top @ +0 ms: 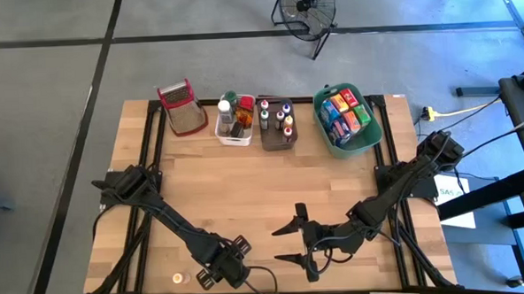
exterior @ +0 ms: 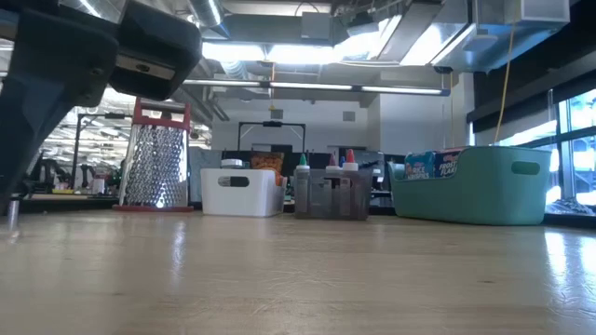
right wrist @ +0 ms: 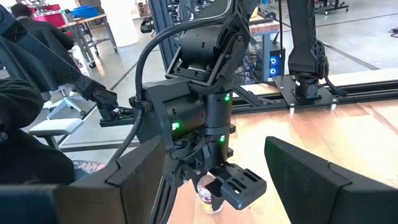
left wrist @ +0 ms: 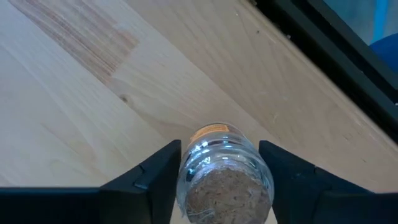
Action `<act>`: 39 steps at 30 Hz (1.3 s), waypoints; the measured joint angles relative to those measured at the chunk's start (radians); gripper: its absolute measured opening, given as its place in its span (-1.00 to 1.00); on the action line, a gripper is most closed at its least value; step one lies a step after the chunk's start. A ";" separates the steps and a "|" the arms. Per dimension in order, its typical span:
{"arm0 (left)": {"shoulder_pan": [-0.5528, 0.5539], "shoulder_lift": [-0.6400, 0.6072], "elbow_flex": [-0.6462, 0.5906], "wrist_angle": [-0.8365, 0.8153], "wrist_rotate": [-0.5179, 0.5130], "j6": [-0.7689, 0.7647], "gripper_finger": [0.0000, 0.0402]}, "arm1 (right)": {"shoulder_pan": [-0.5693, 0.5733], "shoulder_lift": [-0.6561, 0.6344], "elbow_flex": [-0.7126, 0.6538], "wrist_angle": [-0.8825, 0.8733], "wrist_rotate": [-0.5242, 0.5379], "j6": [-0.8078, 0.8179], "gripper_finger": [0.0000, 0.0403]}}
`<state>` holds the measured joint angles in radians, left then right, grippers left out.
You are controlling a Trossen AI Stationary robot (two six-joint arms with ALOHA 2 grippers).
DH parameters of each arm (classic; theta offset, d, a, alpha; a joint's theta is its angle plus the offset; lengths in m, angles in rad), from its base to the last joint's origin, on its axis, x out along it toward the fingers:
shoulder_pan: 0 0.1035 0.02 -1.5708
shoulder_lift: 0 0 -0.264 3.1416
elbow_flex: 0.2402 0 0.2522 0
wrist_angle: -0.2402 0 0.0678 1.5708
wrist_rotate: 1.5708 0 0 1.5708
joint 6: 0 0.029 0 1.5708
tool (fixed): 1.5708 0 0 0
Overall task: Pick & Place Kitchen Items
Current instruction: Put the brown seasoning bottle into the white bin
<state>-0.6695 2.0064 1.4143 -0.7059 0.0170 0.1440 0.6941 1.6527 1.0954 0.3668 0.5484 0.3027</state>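
A small clear glass jar [left wrist: 217,155] with brown contents and an orange label stands upright on the wooden table [top: 246,192], close to its near edge, left of centre. My left gripper [top: 203,274] points steeply down over it, one finger on each side, and is shut on it. The right wrist view shows the jar [right wrist: 207,193] under that gripper. My right gripper [top: 293,243] hovers open to the right of it above the table, nearly level, facing the left arm, with nothing between its fingers. My left gripper pinches the jar's glass wall [left wrist: 186,168] just below its top between its two fingers [left wrist: 158,177]. The fingers come from above and point steeply down. The jar stands upright with its base on the table.
Along the far edge stand a red-rimmed metal grater [top: 179,106], a white bin [top: 234,123] and a grey bin [top: 277,127] of bottles, and a green bin [top: 348,118] of boxes. A small orange round thing [top: 179,278] lies left of the jar. Bare wood spans the table's middle.
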 joint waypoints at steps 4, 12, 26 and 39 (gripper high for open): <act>-0.001 0.000 0.000 -0.001 0.008 0.000 -0.06 | 0.000 0.000 0.000 0.000 0.000 0.000 0.38; -0.004 -0.003 0.002 -0.053 0.070 -0.008 -0.06 | 0.000 0.026 0.000 0.029 0.000 -0.010 0.38; -0.012 -0.333 0.003 -0.379 -0.264 -0.067 -0.06 | 0.028 0.070 0.000 0.202 -0.085 -0.150 0.38; 0.449 -0.631 0.004 -0.420 -0.259 0.174 -0.06 | 0.003 0.070 0.000 0.201 -0.088 -0.196 0.38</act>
<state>-0.2201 1.3758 1.4181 -1.1261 -0.2423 0.3178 0.6969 1.7226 1.0954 0.5682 0.4607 0.1066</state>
